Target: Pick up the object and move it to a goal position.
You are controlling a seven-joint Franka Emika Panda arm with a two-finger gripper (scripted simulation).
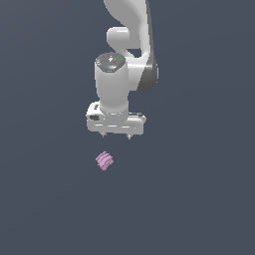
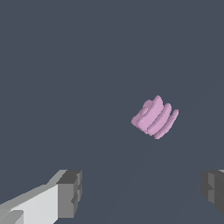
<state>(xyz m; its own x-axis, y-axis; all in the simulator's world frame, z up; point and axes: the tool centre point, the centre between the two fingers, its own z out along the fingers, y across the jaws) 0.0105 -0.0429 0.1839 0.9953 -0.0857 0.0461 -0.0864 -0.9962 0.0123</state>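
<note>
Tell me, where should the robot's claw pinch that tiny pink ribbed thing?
Probably from straight above, since the pink piece lies alone on the flat floor with nothing around it. The open gripper should likely turn so its fingers close on the piece's two flatter end faces, squeezing across the stack of ribs, not on the thin rib edges, where pads could slip.

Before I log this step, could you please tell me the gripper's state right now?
Gripper: open, fingers spread wide, holding nothing; the pink ribbed object lies apart from it.

No readable text, labels or numbers anywhere.
</note>
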